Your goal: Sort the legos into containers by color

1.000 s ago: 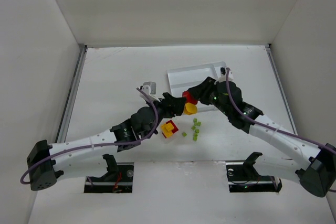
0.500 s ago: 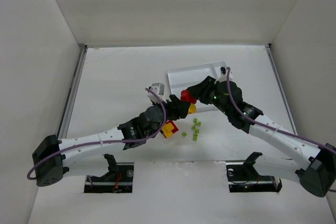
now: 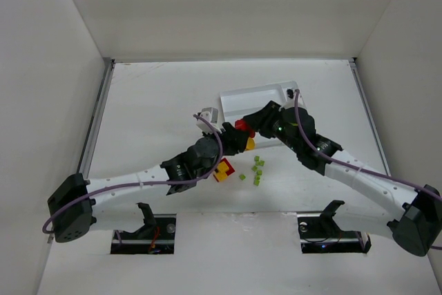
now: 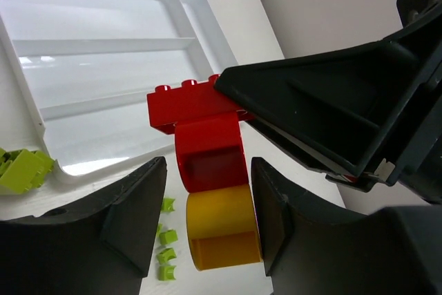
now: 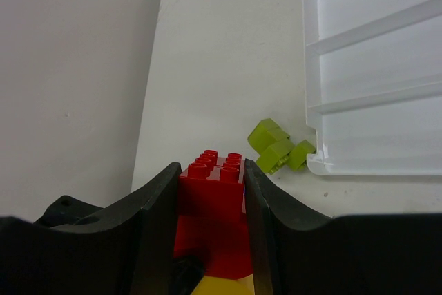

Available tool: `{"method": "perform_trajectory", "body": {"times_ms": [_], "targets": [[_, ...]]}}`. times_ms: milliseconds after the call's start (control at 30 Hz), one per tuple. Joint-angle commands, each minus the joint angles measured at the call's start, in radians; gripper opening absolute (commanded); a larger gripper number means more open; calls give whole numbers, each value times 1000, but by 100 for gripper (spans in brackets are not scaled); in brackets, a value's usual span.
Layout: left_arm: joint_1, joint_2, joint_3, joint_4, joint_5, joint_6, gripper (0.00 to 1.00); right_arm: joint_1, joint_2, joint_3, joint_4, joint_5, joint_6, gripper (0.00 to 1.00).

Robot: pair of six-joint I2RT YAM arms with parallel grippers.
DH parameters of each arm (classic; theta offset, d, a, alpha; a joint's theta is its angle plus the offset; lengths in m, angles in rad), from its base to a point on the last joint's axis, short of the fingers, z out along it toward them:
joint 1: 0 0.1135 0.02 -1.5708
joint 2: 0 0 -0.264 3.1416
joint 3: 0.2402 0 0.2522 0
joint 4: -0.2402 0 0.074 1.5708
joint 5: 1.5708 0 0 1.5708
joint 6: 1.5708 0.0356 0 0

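Note:
A joined stack of legos hangs over the table: a red brick [image 5: 210, 188] on top, a rounded red piece [image 4: 210, 153] under it and a yellow piece [image 4: 221, 229] at the bottom. My right gripper [image 5: 211, 167] is shut on the red brick, both pads flat against its sides. My left gripper [image 4: 208, 164] is open astride the yellow piece; its right finger [image 4: 276, 212] touches it and a gap shows on the left side. In the top view the two grippers meet at the stack [image 3: 243, 129], just in front of the white tray [image 3: 259, 98].
A red-and-yellow block stack [image 3: 222, 169] lies on the table beside several tiny green cubes [image 3: 257, 167]. Lime-green bricks [image 5: 276, 146] lie against the tray's near corner [image 5: 318, 164]. The tray's long slots [image 4: 103, 67] hold nothing that I can see.
My left arm has moved forward and right to the hanging stack, and its jaws have narrowed around the yellow piece. The right gripper has kept its hold and stayed almost in place.

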Motion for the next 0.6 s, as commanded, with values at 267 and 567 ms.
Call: {"method": "perform_trajectory", "body": {"times_ms": [267,567], "targets": [[-3,-6,-95,229,-81,-4,28,12,-12,-23,103,1,26,26],[-32,-28,-109,220,-58,68,20,-11,-41,-31,103,6,-3,26]]}}
